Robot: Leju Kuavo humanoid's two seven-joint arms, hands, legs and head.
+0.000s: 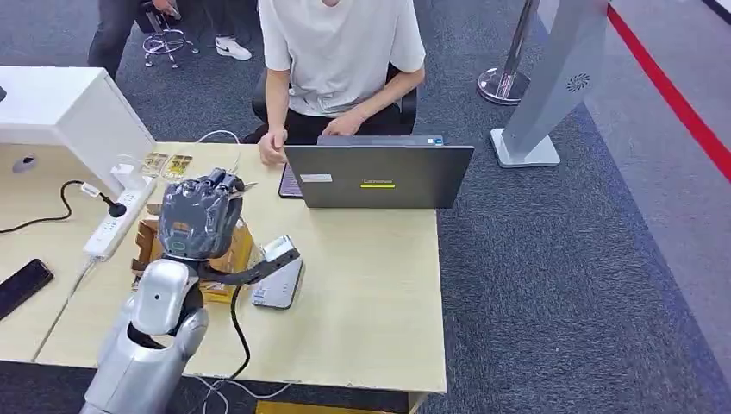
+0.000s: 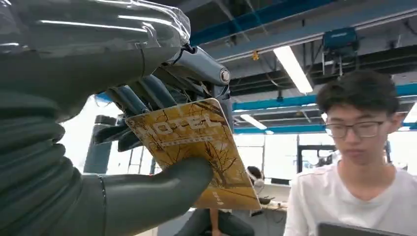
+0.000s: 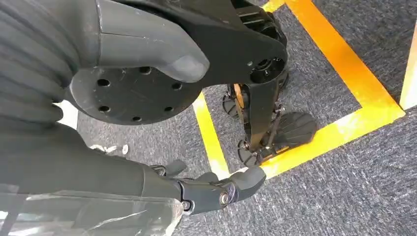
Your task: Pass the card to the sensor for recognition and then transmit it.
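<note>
My left hand (image 1: 201,216) is raised above the left part of the table, over a small cardboard box (image 1: 152,247). In the left wrist view, the hand (image 2: 123,147) pinches a yellow card (image 2: 199,147) printed "HOTEL" between the thumb and the fingers (image 2: 142,93). The card sensor (image 1: 280,272), a white and grey reader, lies on the table just right of the hand. My right hand (image 3: 123,182) hangs over the carpet, its fingers (image 3: 216,191) apart and holding nothing.
A person sits behind the table at an open laptop (image 1: 379,177), one hand resting near its left side. Two more cards (image 1: 166,164) lie at the back left, beside a power strip (image 1: 116,220). A black phone (image 1: 23,285) lies far left. The wooden table (image 1: 379,293) is bare on the right.
</note>
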